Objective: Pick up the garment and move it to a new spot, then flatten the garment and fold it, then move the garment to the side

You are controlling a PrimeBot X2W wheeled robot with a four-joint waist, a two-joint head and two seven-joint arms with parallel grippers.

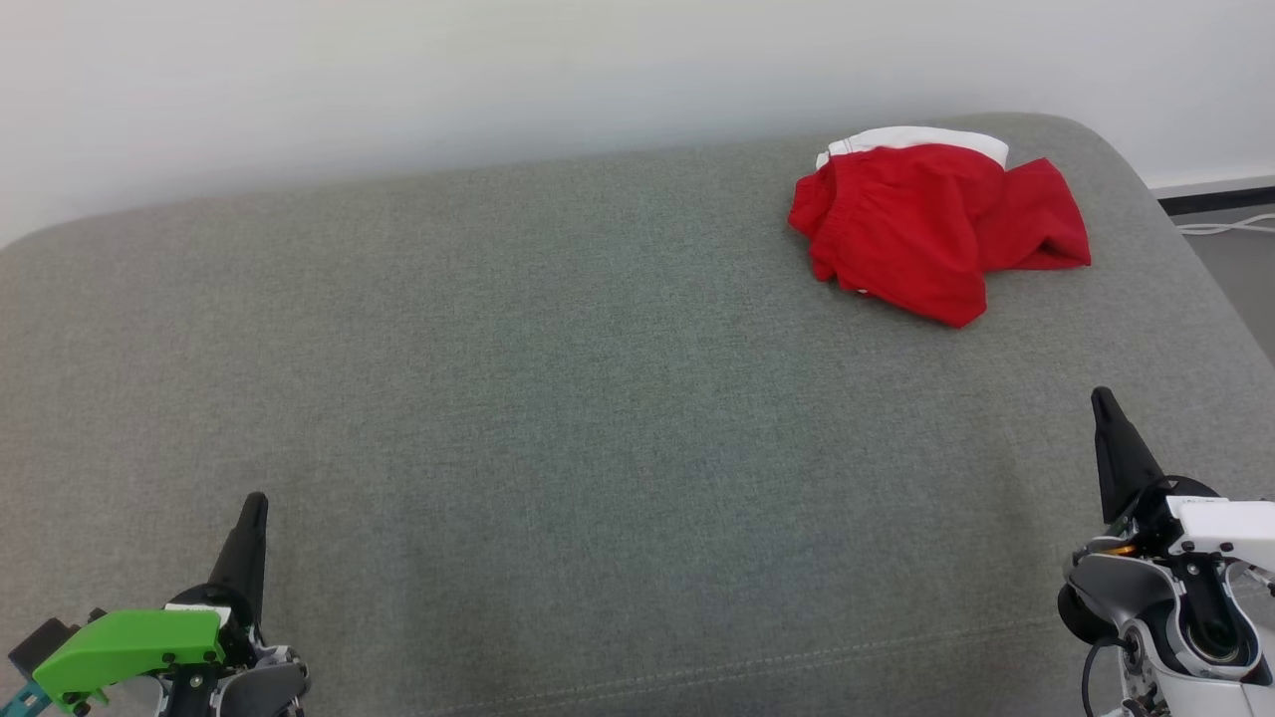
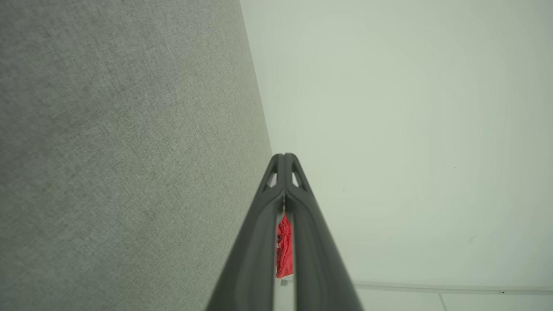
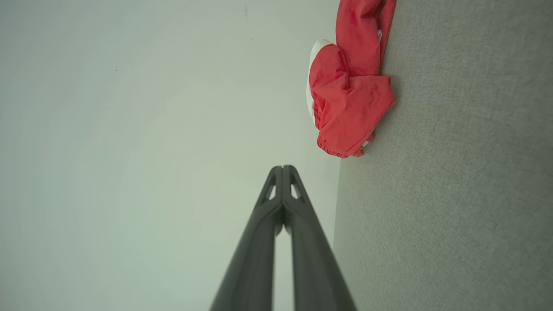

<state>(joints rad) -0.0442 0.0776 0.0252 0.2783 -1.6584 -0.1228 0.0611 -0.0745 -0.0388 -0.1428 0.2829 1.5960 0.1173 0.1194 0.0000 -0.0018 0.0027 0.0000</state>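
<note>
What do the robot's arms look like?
Both end in long, dark, pointed jaws with little holes near the tips. The left arm has a bright green cover; the right arm is white and grey, with a black cable.

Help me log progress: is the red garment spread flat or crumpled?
Crumpled. The red garment lies in a rumpled heap on the grey cushion, layers overlapping, white fabric showing at its far edge.

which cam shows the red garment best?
Head view: the whole red garment lies crumpled on the grey cushion, nothing in front. Right wrist view shows it sideways, cropped at the top edge. Left wrist view: a red sliver between the shut jaws.
</note>
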